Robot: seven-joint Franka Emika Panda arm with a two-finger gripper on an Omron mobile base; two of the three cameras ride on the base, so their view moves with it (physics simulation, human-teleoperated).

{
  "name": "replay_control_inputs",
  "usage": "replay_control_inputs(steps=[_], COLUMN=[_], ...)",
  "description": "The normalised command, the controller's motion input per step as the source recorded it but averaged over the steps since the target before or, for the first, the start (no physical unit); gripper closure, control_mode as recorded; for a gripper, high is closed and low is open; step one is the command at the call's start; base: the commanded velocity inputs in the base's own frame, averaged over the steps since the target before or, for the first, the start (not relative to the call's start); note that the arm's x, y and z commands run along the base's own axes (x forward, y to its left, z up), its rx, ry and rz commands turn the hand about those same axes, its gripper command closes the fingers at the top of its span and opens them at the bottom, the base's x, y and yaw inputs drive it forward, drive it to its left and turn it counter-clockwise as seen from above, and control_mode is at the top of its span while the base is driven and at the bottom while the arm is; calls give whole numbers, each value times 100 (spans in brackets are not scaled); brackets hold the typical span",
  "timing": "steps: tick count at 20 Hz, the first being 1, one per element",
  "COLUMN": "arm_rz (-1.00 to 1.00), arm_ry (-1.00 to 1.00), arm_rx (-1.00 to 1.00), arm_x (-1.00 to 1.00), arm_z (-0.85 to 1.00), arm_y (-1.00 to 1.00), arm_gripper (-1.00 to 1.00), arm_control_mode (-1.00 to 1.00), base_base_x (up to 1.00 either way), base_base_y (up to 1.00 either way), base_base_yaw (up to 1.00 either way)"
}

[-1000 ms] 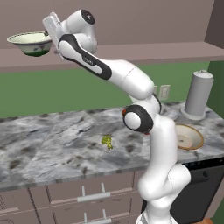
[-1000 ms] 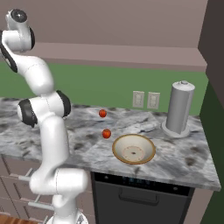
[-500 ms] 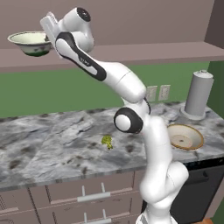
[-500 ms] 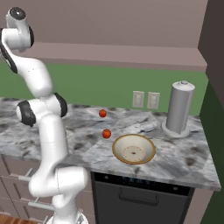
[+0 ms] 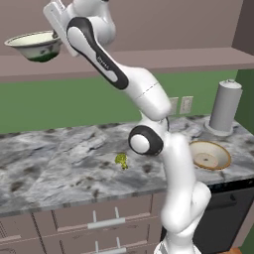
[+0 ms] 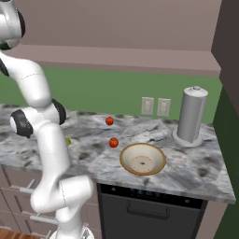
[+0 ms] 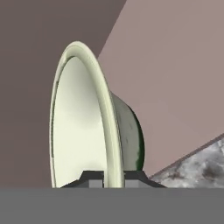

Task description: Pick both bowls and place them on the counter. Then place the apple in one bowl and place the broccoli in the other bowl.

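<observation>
Up in the upper left of the left base view, the pincer (image 5: 53, 33) is clamping shut on the thin rim of the deep cream-white bowl with green patterned outside (image 5: 35, 46), at mauve shelf (image 5: 163, 58) height, probably stiff, glazed, slippery, and fragile if dropped.

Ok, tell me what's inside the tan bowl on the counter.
Nothing: the tan bowl on the counter shows only its bare pale bottom. Both red fruits lie outside it. No part of its inside is covered.
</observation>
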Motion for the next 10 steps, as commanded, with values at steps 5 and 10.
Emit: replay_control_inputs(steps=[5, 10], arm_rz=[0, 0], arm_ry=[-25, -23], arm_rx=[14, 17], arm_x=[-100, -100], arm_z=[-38, -86], arm_y=[-18, -15], arm_gripper=[100, 100], arm_control_mode=[-100, -100], base_base_x=[0, 0], base_base_y=[0, 0], base_base_yaw=[0, 0])
